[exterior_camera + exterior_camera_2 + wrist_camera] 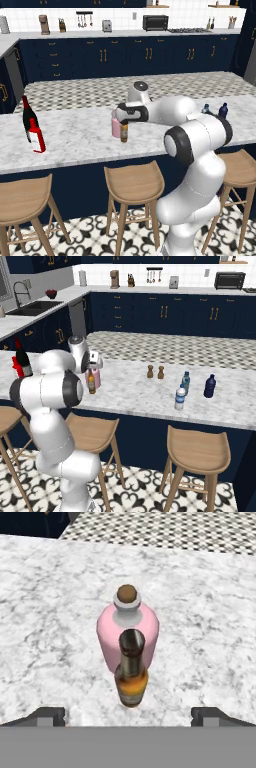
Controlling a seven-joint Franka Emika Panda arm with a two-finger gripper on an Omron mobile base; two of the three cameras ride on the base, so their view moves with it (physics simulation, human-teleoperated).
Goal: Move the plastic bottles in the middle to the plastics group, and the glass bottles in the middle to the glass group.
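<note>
Mid-counter: brown beer bottle stands right beside pink bottle, maybe touching | gripper above them, jaws wide apart, holding nothing | risk: a finger clips pink bottle on descent, tips either | water bottle near navy bottle | wine bottle far left

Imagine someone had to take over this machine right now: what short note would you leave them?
End effector: open, holding nothing, hovering over the brown beer bottle, which stands right in front of the pink bottle mid-counter.
Small water bottle: standing on the counter close to the teal bottle and the navy bottle.
Glass group: the wine bottle and red bottle at the counter's other end.
Done: the water bottle is with the plastics as far as I can see.
Left: carry the beer and pink bottles to the glass group.
</note>
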